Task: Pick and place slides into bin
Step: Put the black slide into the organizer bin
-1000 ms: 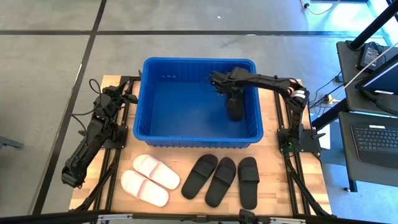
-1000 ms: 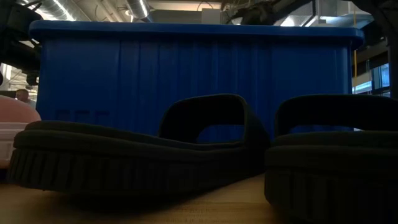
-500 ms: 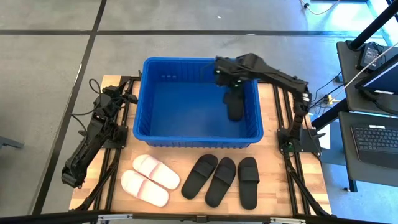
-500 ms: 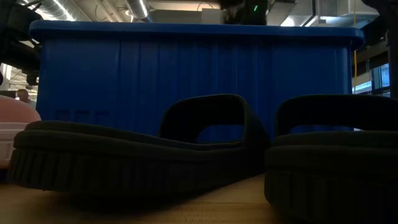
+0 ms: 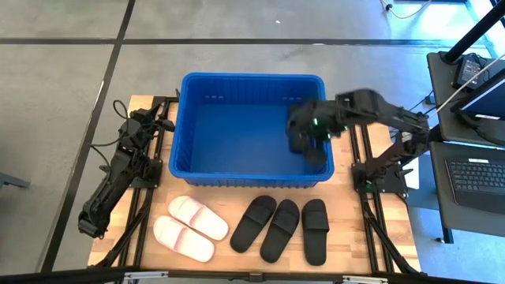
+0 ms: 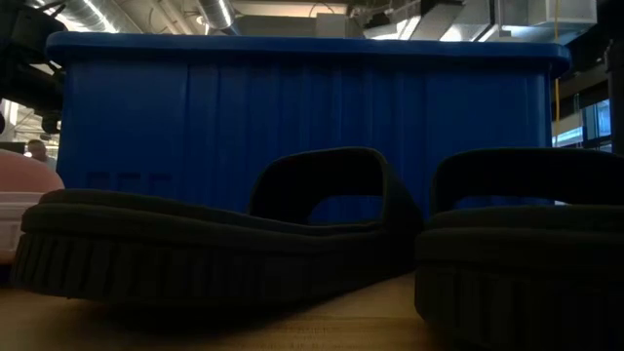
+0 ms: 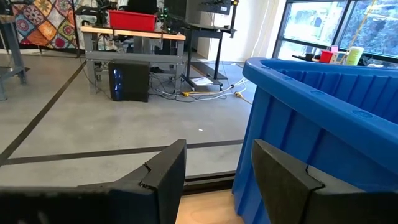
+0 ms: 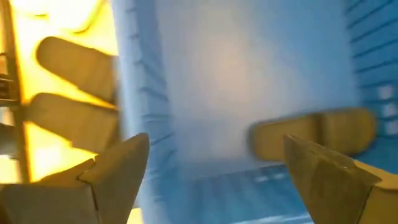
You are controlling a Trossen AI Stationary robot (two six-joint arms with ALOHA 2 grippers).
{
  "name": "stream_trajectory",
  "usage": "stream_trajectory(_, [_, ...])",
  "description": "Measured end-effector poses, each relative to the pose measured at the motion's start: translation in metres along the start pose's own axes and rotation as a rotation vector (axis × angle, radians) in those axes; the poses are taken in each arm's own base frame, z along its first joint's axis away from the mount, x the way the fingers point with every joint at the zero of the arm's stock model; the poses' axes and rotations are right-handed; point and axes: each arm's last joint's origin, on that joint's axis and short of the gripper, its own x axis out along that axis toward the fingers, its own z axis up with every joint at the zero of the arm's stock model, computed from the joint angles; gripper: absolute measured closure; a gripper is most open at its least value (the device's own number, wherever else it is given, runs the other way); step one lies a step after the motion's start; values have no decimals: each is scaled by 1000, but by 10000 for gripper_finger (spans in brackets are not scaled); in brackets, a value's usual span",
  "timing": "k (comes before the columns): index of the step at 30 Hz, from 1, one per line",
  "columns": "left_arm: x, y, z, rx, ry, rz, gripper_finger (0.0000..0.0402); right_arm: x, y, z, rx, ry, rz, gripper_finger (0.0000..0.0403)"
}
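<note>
Above the large blue plastic bin (image 5: 189, 118), at its right wall, the right gripper (image 5: 304, 136) hangs spread and empty over one black slide (image 8: 314, 132) inside; next it should clear the rim before descending squarely over a black strap (image 5: 315, 216) in front of the bin

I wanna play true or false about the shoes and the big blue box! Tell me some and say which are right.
1. Three black slide sandals lie in a row on the wooden table. True.
2. The two white slide sandals are inside the large blue plastic bin. False: they lie on the table in front of it.
3. The right claw is open above the bin. True.
4. The left claw holds a sandal. False: it is open and empty, beside the bin.
</note>
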Motion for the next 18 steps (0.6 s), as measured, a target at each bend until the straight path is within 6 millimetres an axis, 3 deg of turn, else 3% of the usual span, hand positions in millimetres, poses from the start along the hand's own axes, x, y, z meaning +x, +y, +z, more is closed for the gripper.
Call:
stream_trajectory(4, [0, 0, 0, 0, 0, -4, 224, 15, 36, -12, 95, 75, 21, 38])
stream_trajectory(9, [0, 0, 0, 0, 0, -4, 224, 50, 75, -33, 82, 240, 21, 38])
stream_trajectory(18, [0, 0, 0, 0, 0, -4, 224, 82, 128, -87, 58, 422, -25, 38])
